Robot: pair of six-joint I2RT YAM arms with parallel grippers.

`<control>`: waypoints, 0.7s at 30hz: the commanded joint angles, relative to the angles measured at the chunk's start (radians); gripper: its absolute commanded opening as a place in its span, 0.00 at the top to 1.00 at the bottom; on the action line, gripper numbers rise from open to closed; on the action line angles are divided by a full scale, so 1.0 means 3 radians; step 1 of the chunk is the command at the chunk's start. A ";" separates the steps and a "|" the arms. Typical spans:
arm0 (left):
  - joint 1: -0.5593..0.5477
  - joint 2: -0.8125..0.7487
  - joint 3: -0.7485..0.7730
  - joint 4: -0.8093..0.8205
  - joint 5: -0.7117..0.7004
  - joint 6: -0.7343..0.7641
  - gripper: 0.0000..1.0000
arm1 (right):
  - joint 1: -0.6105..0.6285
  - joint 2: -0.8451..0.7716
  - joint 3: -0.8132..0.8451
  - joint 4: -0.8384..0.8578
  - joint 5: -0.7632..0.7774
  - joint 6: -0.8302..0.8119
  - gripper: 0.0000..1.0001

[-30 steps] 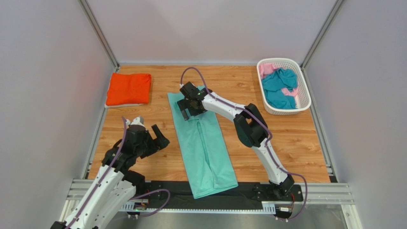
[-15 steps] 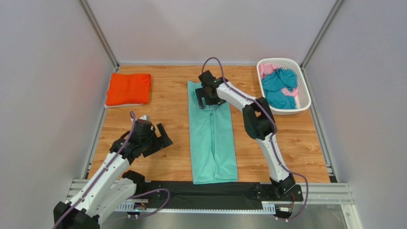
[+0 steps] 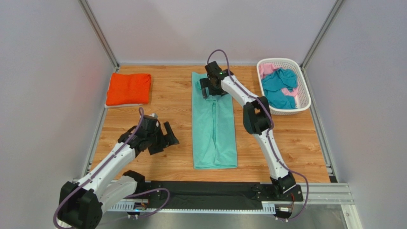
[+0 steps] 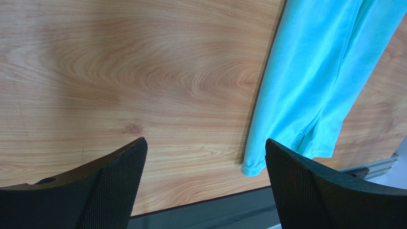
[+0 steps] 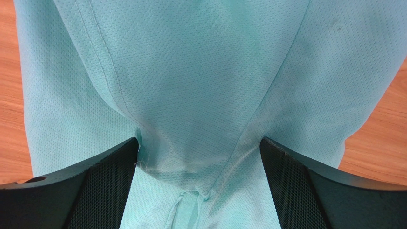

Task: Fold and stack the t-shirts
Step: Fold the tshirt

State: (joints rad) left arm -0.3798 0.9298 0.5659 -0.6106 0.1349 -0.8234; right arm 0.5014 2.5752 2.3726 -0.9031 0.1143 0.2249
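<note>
A light mint-green t-shirt (image 3: 213,129) lies as a long narrow strip down the middle of the table. My right gripper (image 3: 209,91) is over its far end, jaws spread wide, with the cloth (image 5: 191,71) bunched between the fingertips (image 5: 110,162). My left gripper (image 3: 165,139) is open and empty over bare wood, left of the shirt's near end (image 4: 315,71). A folded orange t-shirt (image 3: 128,88) lies at the far left. Teal (image 3: 278,88) and pink (image 3: 267,69) t-shirts lie in the basket.
The white slotted basket (image 3: 303,90) stands at the far right. A black strip (image 3: 205,193) runs along the near edge between the arm bases. Grey walls and metal frame posts enclose the table on three sides.
My right gripper moved toward the far right, and the mint shirt slid with it, straightening and coming off the near black strip. My left arm moved right, toward the shirt.
</note>
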 commanded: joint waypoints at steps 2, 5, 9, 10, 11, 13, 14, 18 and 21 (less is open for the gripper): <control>-0.0171 0.0076 0.0159 0.0118 0.0169 0.0065 0.00 | -0.0025 -0.0105 0.0078 -0.0206 -0.0420 -0.0085 0.00; -0.0400 0.0111 0.0169 0.0123 0.0200 0.0014 0.00 | 0.0005 -0.0478 -0.0003 -0.0216 -0.0610 -0.0131 0.00; -0.0728 0.0142 0.0144 0.0143 0.0179 -0.0093 0.00 | 0.0097 -0.1061 -0.0345 -0.0211 -0.0585 -0.0121 0.00; -0.0835 0.0147 0.0103 0.0153 0.0174 -0.0149 0.00 | 0.0118 -0.1189 -0.0483 -0.0170 -0.0570 -0.0085 0.00; -0.0881 0.0152 0.0077 0.0169 0.0164 -0.0185 0.00 | 0.0159 -0.1489 -0.0687 -0.0135 -0.0494 -0.0034 0.00; -0.1039 0.0153 0.0011 0.0230 0.0169 -0.0282 0.00 | 0.0184 -0.1797 -0.1386 0.0059 -0.0422 0.0129 0.00; -0.1096 0.0153 -0.0010 0.0261 0.0149 -0.0313 0.00 | 0.0205 -0.2163 -0.1652 0.0156 -0.0417 0.0191 0.00; -0.1326 0.0234 -0.0086 0.0414 0.0118 -0.0476 0.01 | 0.0236 -0.3094 -0.3074 0.0652 -0.0386 0.0625 0.00; -0.1398 0.0331 -0.0102 0.0481 0.0159 -0.0522 0.07 | 0.0256 -0.3759 -0.3954 0.0853 -0.0386 0.0860 0.00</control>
State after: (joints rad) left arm -0.7830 1.0084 0.5472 -0.5201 0.1749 -0.9314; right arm 0.5823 1.5650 1.3712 -0.7292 -0.0166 0.3618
